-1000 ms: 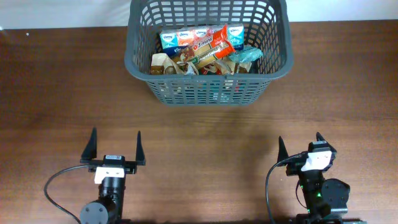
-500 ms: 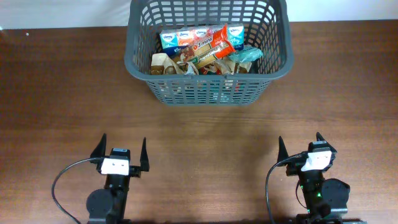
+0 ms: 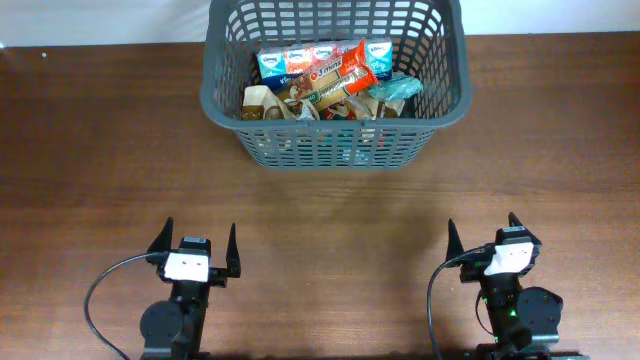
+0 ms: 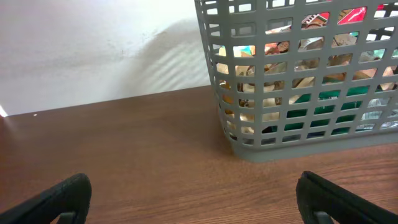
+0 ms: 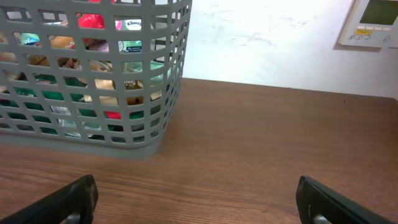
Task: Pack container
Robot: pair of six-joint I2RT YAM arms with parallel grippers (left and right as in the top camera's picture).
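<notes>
The container (image 3: 330,148) stands at the far centre of the table (image 3: 100,150), loaded with snack packets (image 3: 325,75); no loose packet is visible on the table, so the packing step is judged complete or nearly so. The left gripper (image 3: 198,235) and the right gripper (image 3: 481,228) sit at the near edge, well apart from the container, both released with jaws spread wide and grasping nothing. The next move probably calls for no grasp, only that both arms stay clear of the container.
</notes>
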